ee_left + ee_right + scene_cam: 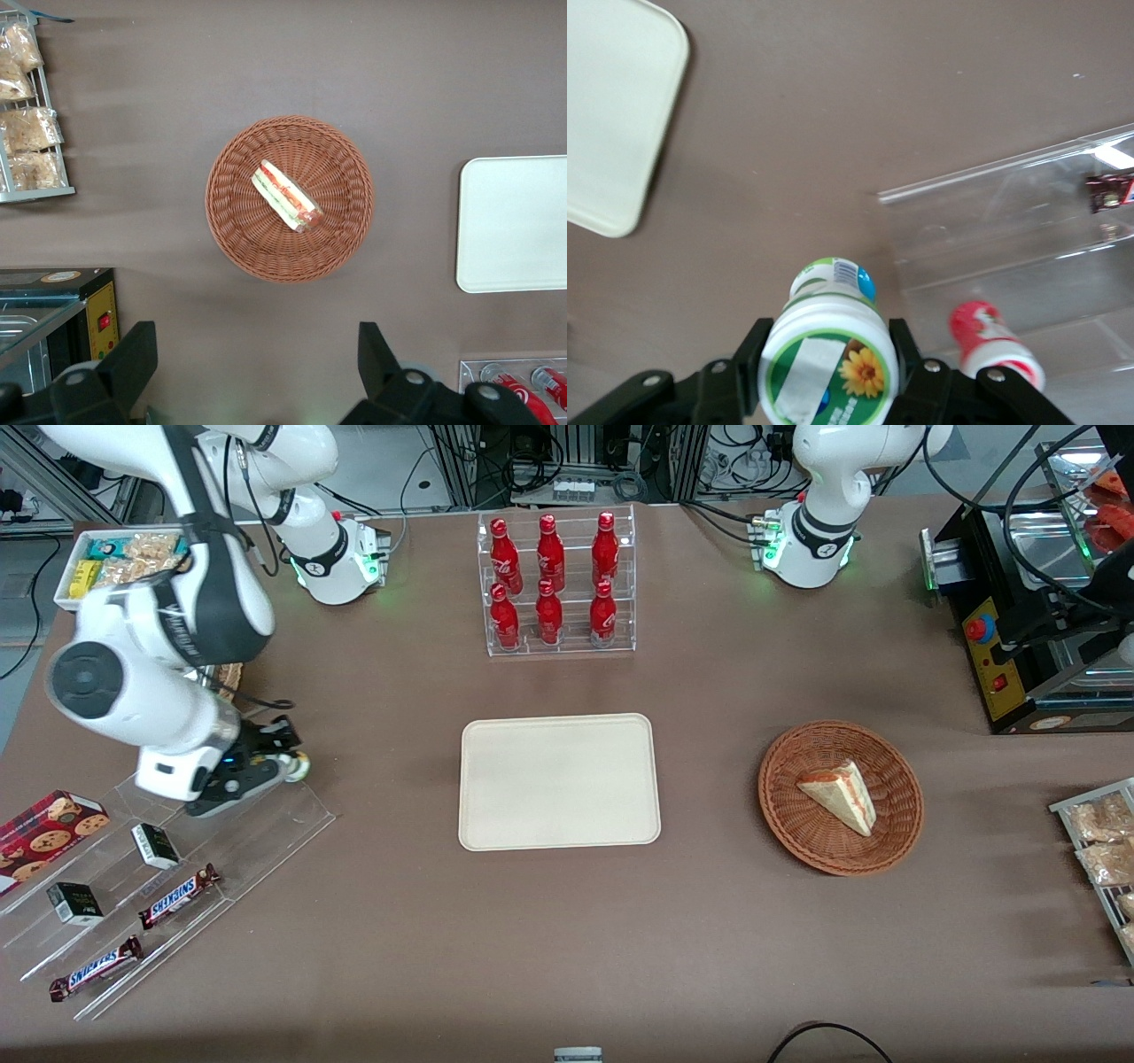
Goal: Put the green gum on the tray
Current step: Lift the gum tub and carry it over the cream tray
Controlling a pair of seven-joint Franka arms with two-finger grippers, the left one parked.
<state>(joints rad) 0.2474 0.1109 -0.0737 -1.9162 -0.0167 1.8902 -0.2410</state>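
2 fingers point(908, 359) of the right arm's gripper point(282, 760) pinch the green gum point(827, 359) by its lidded end, above the clear acrylic shelf point(159, 868) at the working arm's end of the table. The red-lidded bottle point(990, 343) lies on the shelf. The tray point(559, 781) sits well apart, mid-table.
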